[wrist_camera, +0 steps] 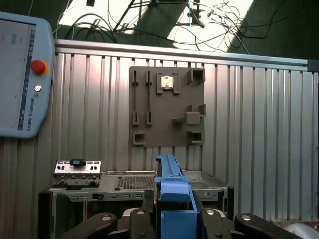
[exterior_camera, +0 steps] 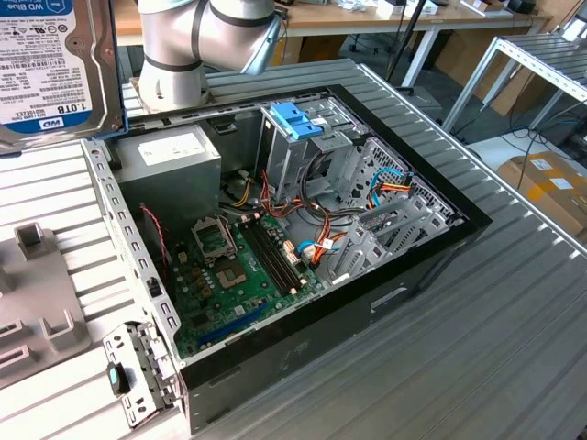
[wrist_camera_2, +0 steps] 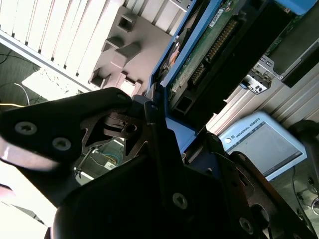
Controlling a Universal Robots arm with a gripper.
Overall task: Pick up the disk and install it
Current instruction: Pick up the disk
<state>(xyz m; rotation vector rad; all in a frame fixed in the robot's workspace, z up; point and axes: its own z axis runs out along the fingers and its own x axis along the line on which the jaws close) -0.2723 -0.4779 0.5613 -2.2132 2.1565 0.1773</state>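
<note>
Holds the flat silver-metal hard drive (exterior_camera: 50,64) with the black-fingered tool (wrist_camera: 174,221) closed firmly on the drive's blue plastic side rail, as in the first wrist view. Has it aloft, touching nothing else, clear of the open black computer case (exterior_camera: 367,312) and up off the case's corner at the exterior view's left.

Inside the case: tall metal cage (exterior_camera: 295,124) with blue plastic top, grey metal box (exterior_camera: 170,156) with white sticker, green motherboard (exterior_camera: 238,266).

Beside the case: grey moulded fixture plate (wrist_camera: 167,107) flat on the ribbed metal surface (exterior_camera: 477,348), grey-blue teach pendant (wrist_camera: 22,74) near it.
</note>
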